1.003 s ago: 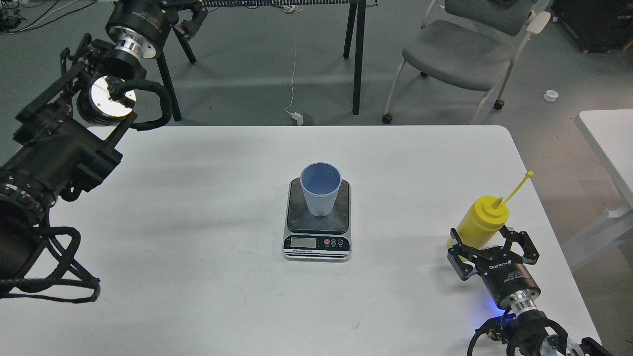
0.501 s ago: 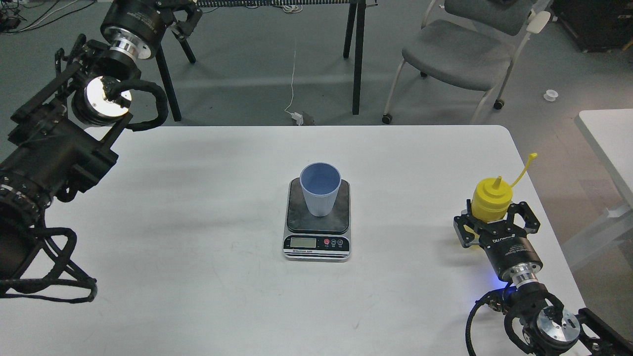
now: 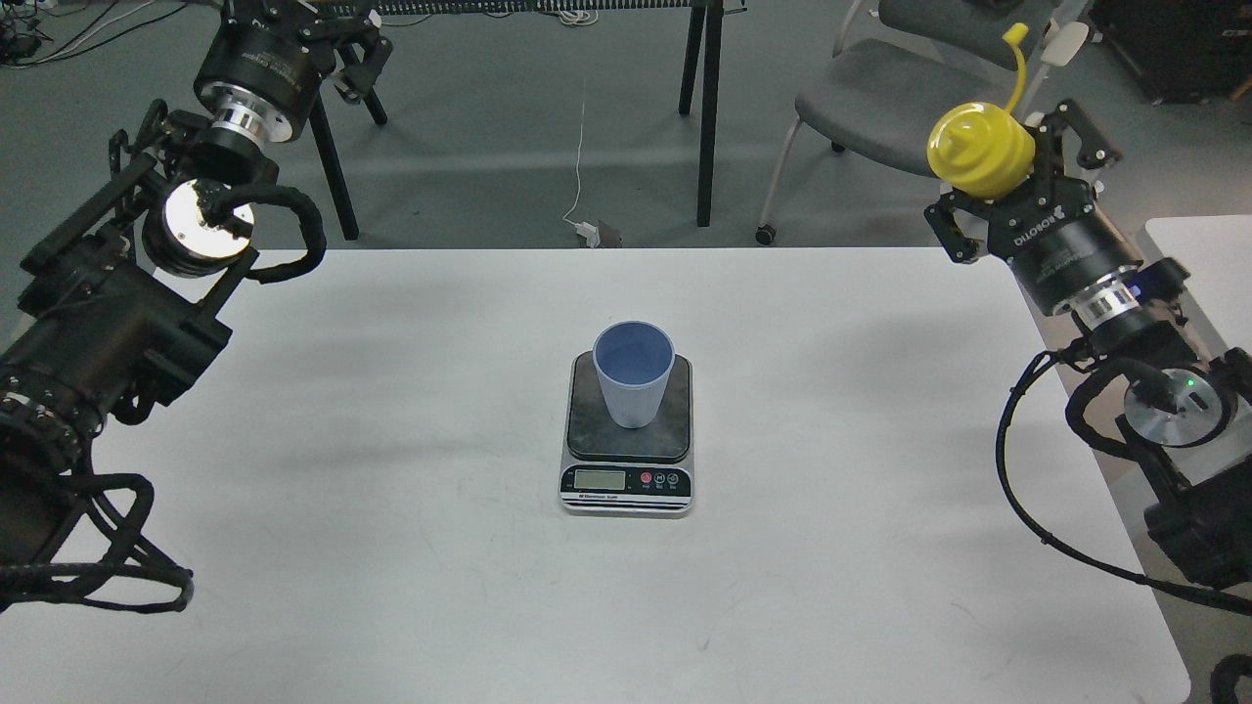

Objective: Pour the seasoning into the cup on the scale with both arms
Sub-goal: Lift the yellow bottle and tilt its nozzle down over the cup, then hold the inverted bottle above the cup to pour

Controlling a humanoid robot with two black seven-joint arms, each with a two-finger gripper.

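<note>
The right tool [image 3: 1017, 181] grips the seasoning [image 3: 981, 152], nozzle tilted; the cup [image 3: 634, 376] sits well left and below it.

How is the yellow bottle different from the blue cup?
The yellow bottle is held up in the air by the right claw; the blue cup stands on the scale. The bottle has a closed cone top, while the cup is open and looks empty. Both are round.

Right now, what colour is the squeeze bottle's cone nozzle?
Yellow, like the whole plastic squeeze bottle; head view.
</note>
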